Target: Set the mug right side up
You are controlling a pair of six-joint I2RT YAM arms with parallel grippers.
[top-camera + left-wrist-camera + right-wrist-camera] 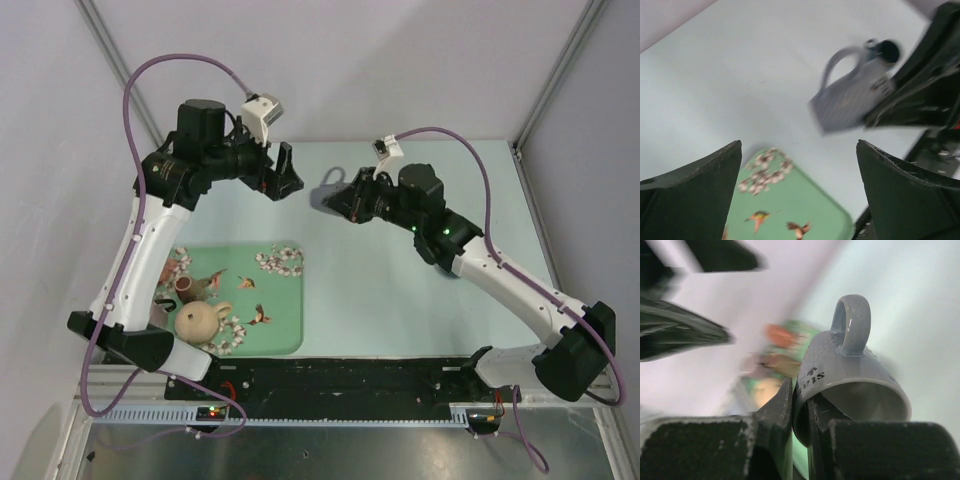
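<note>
The grey mug [850, 365] hangs above the pale table, tilted on its side, with its handle [852, 322] uppermost in the right wrist view. My right gripper [800, 395] is shut on the mug's rim, one finger [782, 410] outside the wall and the other inside the mouth. From above, the mug [332, 190] sits just left of the right gripper [352, 200]. My left gripper [285, 175] stands open a short way to the mug's left, touching nothing. Its wrist view shows the blurred mug [850, 100] beyond the wide-apart left gripper [799, 145].
A green tray [280, 320] with bird and flower prints lies at the near left. On it are a tan round pot [200, 321] and a small brown cup [188, 287]. Metal frame posts [545, 95] rise at the back corners.
</note>
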